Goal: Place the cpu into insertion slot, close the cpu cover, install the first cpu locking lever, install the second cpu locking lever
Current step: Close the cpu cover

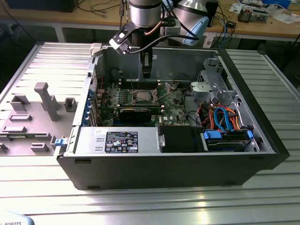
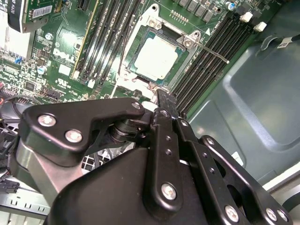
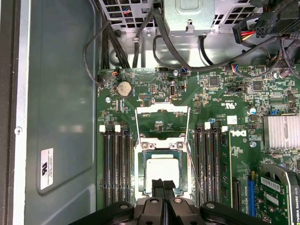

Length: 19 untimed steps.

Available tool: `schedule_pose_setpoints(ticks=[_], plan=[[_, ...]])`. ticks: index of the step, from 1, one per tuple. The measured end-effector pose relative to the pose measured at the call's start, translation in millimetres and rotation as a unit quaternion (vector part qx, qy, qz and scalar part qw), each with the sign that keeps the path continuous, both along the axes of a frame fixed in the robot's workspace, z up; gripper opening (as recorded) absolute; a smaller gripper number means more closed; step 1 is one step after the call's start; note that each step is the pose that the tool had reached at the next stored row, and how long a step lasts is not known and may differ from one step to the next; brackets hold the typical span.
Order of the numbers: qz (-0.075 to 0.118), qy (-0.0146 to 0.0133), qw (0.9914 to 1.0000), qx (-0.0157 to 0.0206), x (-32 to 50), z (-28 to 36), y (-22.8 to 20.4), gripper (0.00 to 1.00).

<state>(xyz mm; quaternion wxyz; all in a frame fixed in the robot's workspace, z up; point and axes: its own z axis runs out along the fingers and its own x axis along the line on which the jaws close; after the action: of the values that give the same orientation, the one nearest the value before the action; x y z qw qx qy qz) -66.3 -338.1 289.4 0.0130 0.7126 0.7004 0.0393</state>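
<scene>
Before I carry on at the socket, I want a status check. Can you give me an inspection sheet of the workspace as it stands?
Surface: ribbed metal table carrying the open computer case.
Job's things: the cpu lies in the insertion slot. The cpu cover is flipped open, clear of the cpu. One thin locking lever stands free beside the slot.
Clutter: grey fixture blocks on the table, to the exterior view's left of the case.
Gripper: the gripper is shut with nothing in it, above the motherboard and close to the slot.
Cables: orange and blue cables inside the case by the drive bay.
Surroundings: wooden bench behind, with loose wires.
</scene>
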Motion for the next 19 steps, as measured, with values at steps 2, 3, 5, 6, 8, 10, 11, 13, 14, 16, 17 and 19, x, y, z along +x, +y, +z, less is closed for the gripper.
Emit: schedule_pose_setpoints(ticks=[2, 3, 5, 6, 8, 10, 11, 13, 14, 16, 17, 19], plan=[[0.0, 0.0, 1.0, 0.0, 0.0, 0.6, 0.0, 0.11], [0.0, 0.0, 1.0, 0.0, 0.0, 1.9, 0.0, 0.11], [0.0, 0.0, 1.0, 0.0, 0.0, 4.7, 0.0, 0.11], [0.0, 0.0, 1.0, 0.0, 0.0, 6.3, 0.0, 0.11], [0.0, 0.0, 1.0, 0.0, 0.0, 9.5, 0.0, 0.11], [0.0, 0.0, 1.0, 0.0, 0.0, 12.9, 0.0, 0.11], [0.0, 0.0, 1.0, 0.0, 0.0, 15.0, 0.0, 0.11], [0.0, 0.0, 1.0, 0.0, 0.0, 17.7, 0.0, 0.11], [0.0, 0.0, 1.0, 0.0, 0.0, 18.7, 0.0, 0.11], [0.0, 0.0, 1.0, 0.0, 0.0, 20.9, 0.0, 0.11], [0.0, 0.0, 1.0, 0.0, 0.0, 21.8, 0.0, 0.11], [0.0, 0.0, 1.0, 0.0, 0.0, 24.1, 0.0, 0.11]])
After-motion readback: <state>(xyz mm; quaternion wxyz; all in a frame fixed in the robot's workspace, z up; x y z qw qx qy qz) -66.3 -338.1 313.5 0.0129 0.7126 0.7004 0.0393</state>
